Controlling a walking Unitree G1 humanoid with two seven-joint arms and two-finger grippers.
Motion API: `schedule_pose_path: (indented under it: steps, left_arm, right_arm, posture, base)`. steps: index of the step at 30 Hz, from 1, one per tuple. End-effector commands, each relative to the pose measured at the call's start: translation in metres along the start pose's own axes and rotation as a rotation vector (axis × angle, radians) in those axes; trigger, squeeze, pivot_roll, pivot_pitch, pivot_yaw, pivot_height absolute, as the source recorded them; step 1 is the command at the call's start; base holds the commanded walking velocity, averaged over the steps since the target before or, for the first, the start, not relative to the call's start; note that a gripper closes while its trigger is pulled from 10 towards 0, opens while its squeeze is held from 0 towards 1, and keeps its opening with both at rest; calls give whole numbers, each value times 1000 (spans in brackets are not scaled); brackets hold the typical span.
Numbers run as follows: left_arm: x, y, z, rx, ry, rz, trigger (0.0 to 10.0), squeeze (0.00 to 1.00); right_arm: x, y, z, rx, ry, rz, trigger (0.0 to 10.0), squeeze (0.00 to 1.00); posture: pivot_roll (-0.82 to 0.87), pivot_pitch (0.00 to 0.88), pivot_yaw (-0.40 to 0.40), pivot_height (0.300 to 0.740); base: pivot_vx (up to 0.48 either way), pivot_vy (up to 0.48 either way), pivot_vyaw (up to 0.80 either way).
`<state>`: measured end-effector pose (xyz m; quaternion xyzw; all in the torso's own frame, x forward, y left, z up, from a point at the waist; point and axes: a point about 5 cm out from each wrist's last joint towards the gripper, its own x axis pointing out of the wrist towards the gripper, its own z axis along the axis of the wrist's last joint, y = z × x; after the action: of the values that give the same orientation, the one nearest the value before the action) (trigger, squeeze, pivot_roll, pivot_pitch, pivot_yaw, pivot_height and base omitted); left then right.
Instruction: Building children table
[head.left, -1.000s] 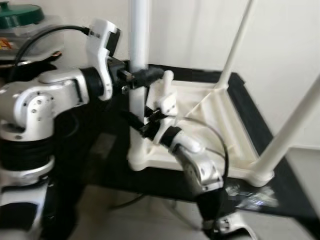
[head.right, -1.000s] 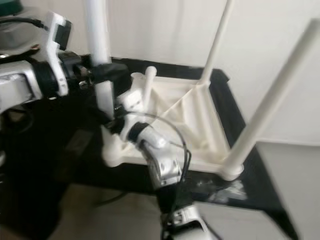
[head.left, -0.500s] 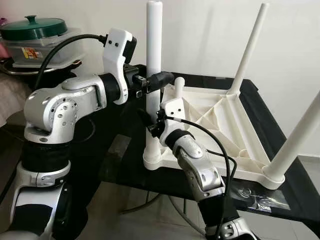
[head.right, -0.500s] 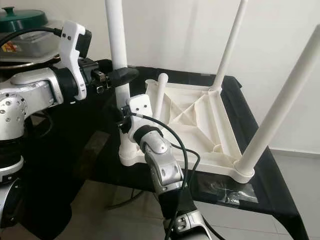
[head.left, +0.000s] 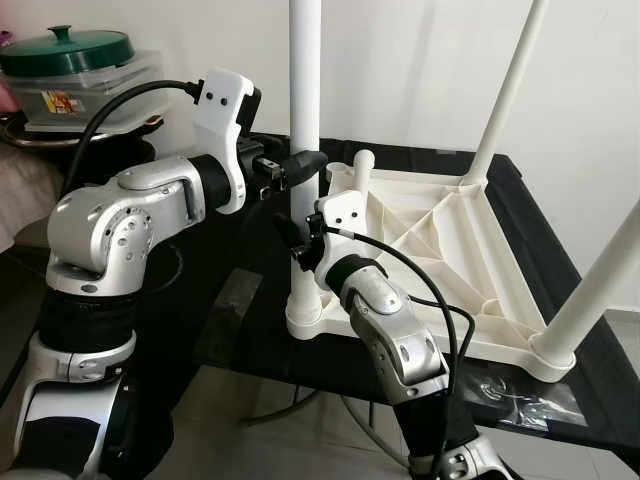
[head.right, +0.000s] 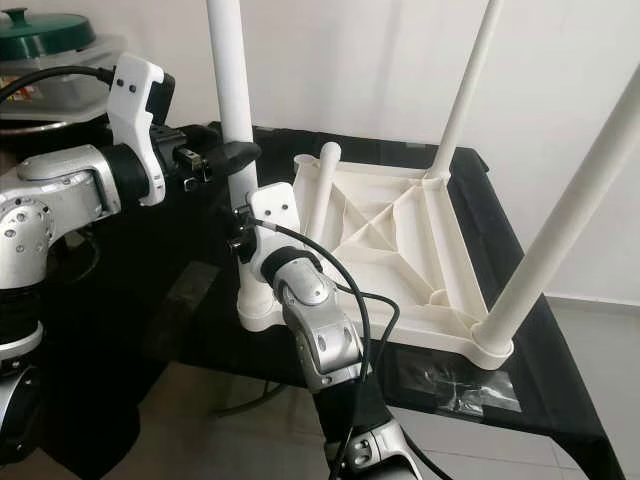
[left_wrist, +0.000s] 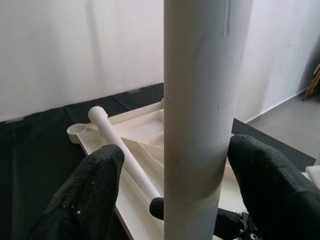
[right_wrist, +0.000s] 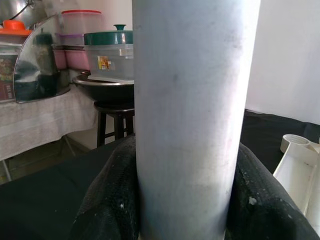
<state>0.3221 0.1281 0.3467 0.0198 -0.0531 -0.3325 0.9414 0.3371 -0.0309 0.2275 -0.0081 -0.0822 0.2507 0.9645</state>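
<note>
The right claw (head.left: 300, 240) is clenched low on the upright leg (head.left: 305, 90); in the right wrist view its fingers (right_wrist: 107, 200) press against both sides of the tube with no gap. The left claw (head.left: 305, 168) is open around the same leg higher up, at about 12 o'clock from the right one. In the left wrist view its pads (left_wrist: 97, 190) flank the tube, and a wide gap shows between the left one and the tube.

The leg stands in the near-left corner socket of the upturned top (head.left: 440, 250), a white ribbed slab lying face down on the black bench (head.left: 250, 310). Two more legs stand in sockets at 2 o'clock (head.left: 510, 90) and 4 o'clock (head.left: 600, 280) from the claws. A fourth leg (head.right: 318, 195) lies loose across the top, leaning toward the far-left socket at 1 o'clock.

The step in hand looks like seating this third leg. The next move likely calls for a straight push down, perhaps with a twist, keeping the tube plumb so it does not bind. After that both claws must let go, and one should fetch the loose leg for the last socket.

At 10 o'clock, well apart, a green-lidded tub (head.left: 70, 65) sits on another surface.
</note>
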Motion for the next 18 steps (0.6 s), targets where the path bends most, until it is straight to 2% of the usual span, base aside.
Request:
schedule_pose_path:
  steps: [1,2,13,18]
  left_arm:
    - [-5,6,-1,10,7,34,10000,0]
    - [-6,6,-3,4,11,40,10000,0]
    - [-5,6,-7,-9,21,36,10000,0]
    - [7,-3,-4,-6,15,-10,10000,0]
  right_arm:
    - [0,11,-25,71,110,-34,9294,0]
    - [0,11,-25,73,109,-34,10000,0]
    - [1,11,-21,77,103,-27,10000,0]
    - [0,12,-18,87,106,-28,10000,0]
  posture:
    - [75,67,-56,740]
    - [74,68,-55,740]
    - [73,70,-52,740]
    - [73,71,-49,740]
  base:
    - [0,0,0]
    - [0,0,0]
    - [0,0,0]
    - [0,0,0]
